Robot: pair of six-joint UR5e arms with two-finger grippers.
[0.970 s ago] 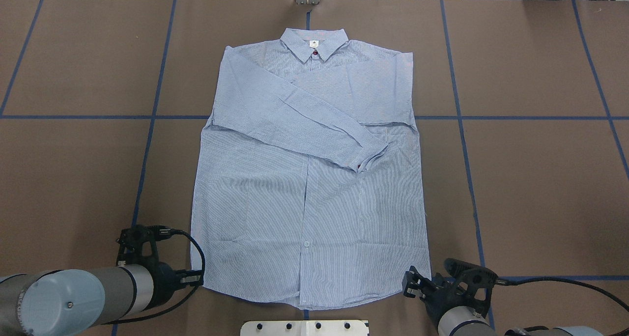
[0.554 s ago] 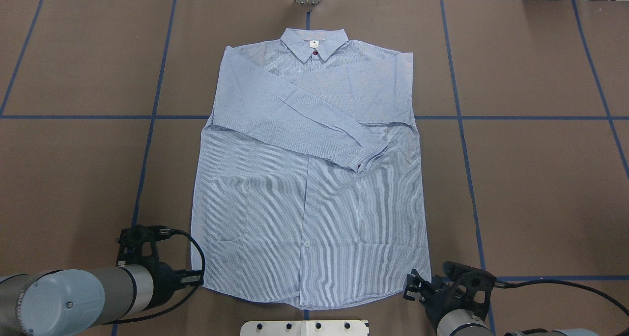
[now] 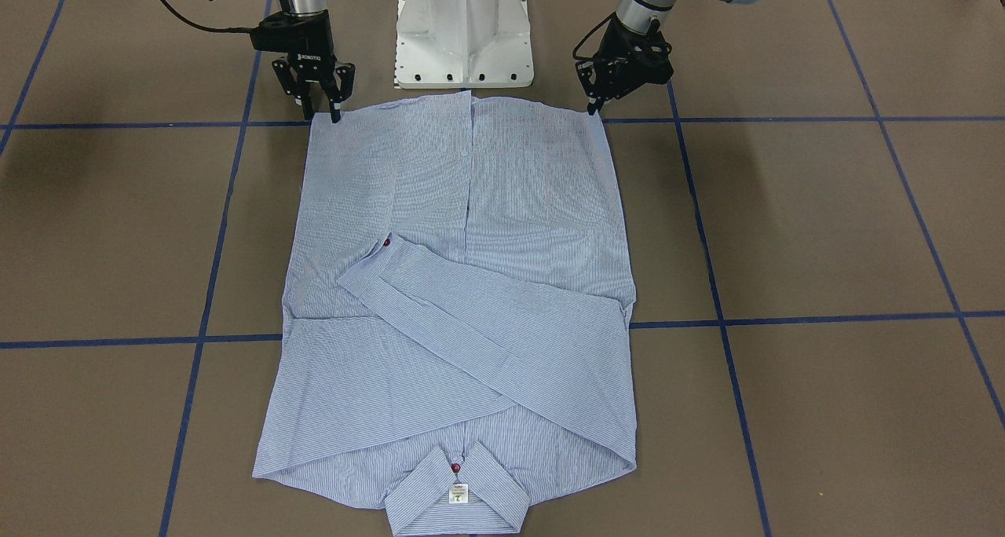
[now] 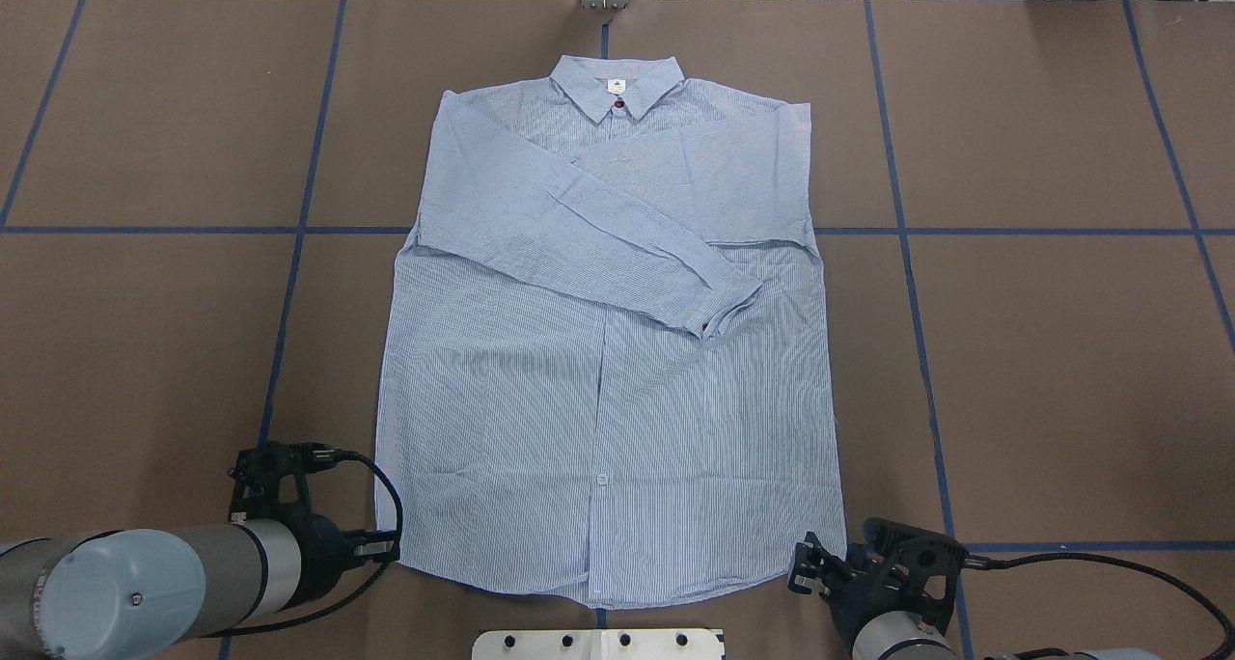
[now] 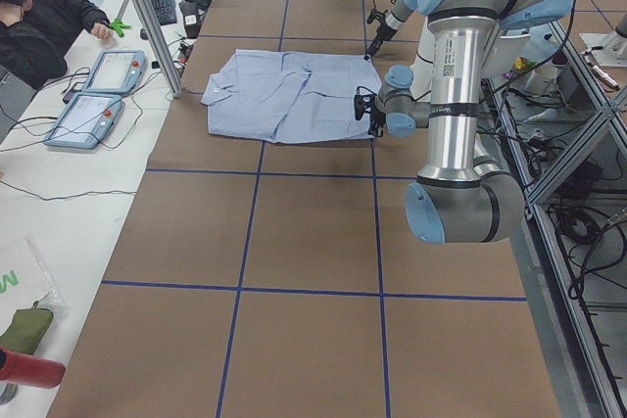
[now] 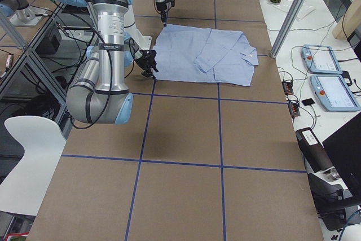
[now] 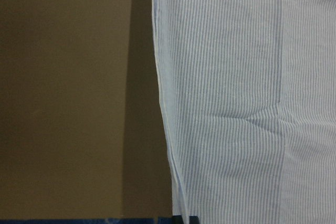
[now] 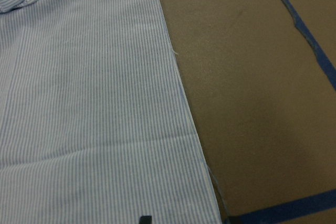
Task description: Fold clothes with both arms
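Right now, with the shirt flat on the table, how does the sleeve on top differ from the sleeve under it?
The top sleeve runs slanted across the chest; the lower sleeve lies nearly level. The top sleeve shows its cuff with a dark red button; the lower sleeve's cuff is hidden under the top one. Both are folded inward over the shirt, in the same striped light-blue cloth.

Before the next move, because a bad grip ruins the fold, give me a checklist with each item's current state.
1. Shirt lying flat, front up: ok.
2. Both sleeves folded across the chest: ok.
3. Right gripper at its hem corner, jaws open: ok.
4. Left gripper at the other hem corner: ok.
5. Left jaws open: no, closed.
6. Hem gripped on both sides: not ok, since the right jaws are open.
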